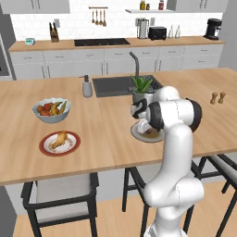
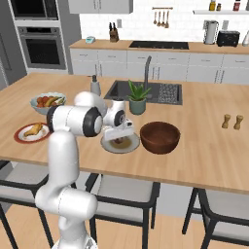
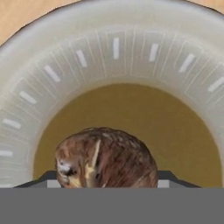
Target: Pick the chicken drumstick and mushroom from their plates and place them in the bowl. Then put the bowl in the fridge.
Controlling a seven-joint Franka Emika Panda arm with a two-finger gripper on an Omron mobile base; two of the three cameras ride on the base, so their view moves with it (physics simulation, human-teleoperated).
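- We read no brand, label or writing on any object here.
- Olive-grey round plate (image 3: 52, 74): a glazed rim marked with short pale radial dashes around a flat brownish centre; it lies on the wooden island counter (image 1: 106, 134), just beside the bowl.
- Small brownish-grey mushroom (image 3: 107, 159): a rounded, mottled lump with pale streaks, sitting on the plate's brown centre.
- Two-finger gripper (image 2: 118, 138): lowered over the olive-grey plate, its dark fingertips (image 3: 173, 178) showing at either side of the mushroom; we cannot tell whether they are pinching it.
- Deep, dark reddish-brown wooden bowl (image 2: 160, 136): smooth and round, upright on the counter.
- White round plate with a red rim (image 1: 59, 143): well apart, toward the counter's other end.
- Golden-tan chicken drumstick (image 1: 59, 139): elongated, lying on the red-rimmed plate.
- Pale grey-blue fruit bowl (image 1: 51, 110): near the red-rimmed plate, holding yellow and red fruit.
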